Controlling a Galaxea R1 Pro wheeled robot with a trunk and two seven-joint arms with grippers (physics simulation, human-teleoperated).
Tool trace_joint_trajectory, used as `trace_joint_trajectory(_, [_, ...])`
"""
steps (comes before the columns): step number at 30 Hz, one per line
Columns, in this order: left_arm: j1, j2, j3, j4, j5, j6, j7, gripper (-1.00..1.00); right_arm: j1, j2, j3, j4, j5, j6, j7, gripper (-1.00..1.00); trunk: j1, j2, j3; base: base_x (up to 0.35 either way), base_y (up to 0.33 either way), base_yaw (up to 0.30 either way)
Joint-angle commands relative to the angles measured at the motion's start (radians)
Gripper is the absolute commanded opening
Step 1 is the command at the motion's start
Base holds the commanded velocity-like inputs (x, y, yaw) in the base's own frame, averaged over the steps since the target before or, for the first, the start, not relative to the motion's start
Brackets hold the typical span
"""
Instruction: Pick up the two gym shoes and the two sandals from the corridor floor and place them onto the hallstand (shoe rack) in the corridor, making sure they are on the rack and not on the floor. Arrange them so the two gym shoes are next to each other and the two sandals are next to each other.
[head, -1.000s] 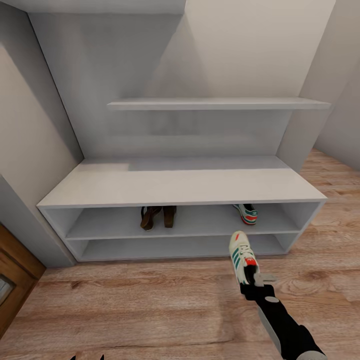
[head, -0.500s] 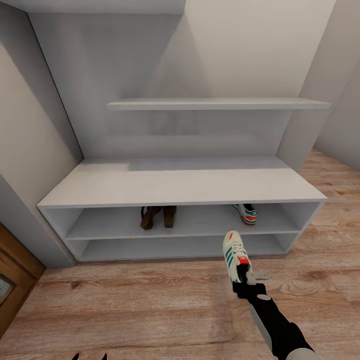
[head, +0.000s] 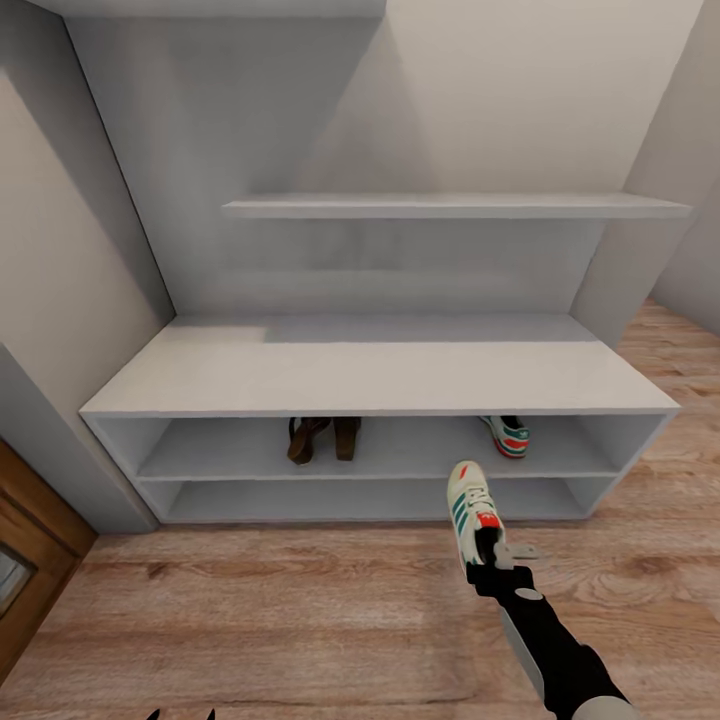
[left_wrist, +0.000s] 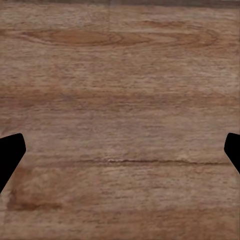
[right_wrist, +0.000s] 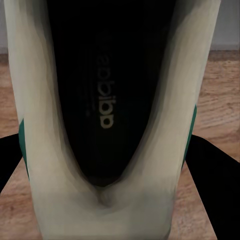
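Observation:
My right gripper (head: 492, 548) is shut on the heel of a cream gym shoe (head: 472, 510) with green stripes, held above the corridor floor (head: 300, 620) just in front of the hallstand (head: 380, 375). The right wrist view looks into that gym shoe's (right_wrist: 107, 100) dark opening. The other gym shoe (head: 506, 435) sits at the right of the upper open shelf level. Both brown sandals (head: 322, 437) stand side by side near that shelf's middle. My left gripper (left_wrist: 120, 150) hangs open over bare planks; its fingertips (head: 180, 714) peek in at the head view's lower edge.
A long floating shelf (head: 450, 206) hangs on the wall above the bench top. Grey walls close in at left and right. A brown wooden door edge (head: 25, 560) stands at the lower left. The lower shelf level (head: 360, 500) holds nothing.
The head view has shifted, with the rack now slightly lower and to the right in the picture. My right gripper and its shoe moved a little left, towards the rack, from a second ago.

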Motion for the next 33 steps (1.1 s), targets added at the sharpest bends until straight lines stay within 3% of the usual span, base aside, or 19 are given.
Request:
trace_joint_trajectory(1, [-0.001,-0.001,0.004,0.001,0.007,-0.001,-0.01,1.0,0.0,-0.001,0.003,-0.002,-0.004,0.006,-0.006,-1.0,0.0,0.0,-0.001,0.028,0.0,0.006])
trace_joint_trajectory(8, [-0.001,-0.002,0.004,0.001,0.005,-0.001,-0.011,1.0,0.0,-0.009,0.0,-0.019,-0.004,0.008,-0.004,-1.0,0.0,0.0,-0.001,0.009,0.0,0.002])
trace_joint_trajectory(13, [-0.001,-0.002,0.004,0.001,0.005,-0.001,-0.011,1.0,0.0,-0.012,-0.001,-0.083,-0.003,0.022,-0.004,-1.0,0.0,0.0,-0.001,0.001,0.0,0.0])
trace_joint_trajectory(21, [-0.001,0.001,0.003,0.001,0.005,-0.001,-0.01,1.0,-0.015,-0.013,0.0,-0.192,-0.001,0.154,-0.003,-1.0,0.0,0.0,-0.001,0.0,0.0,0.0])
trace_joint_trajectory(33, [-0.001,0.001,0.003,0.001,0.005,0.001,-0.01,1.0,-0.025,-0.014,-0.001,-0.23,0.002,0.196,-0.004,-1.0,0.0,0.0,-0.001,0.02,0.0,0.0])
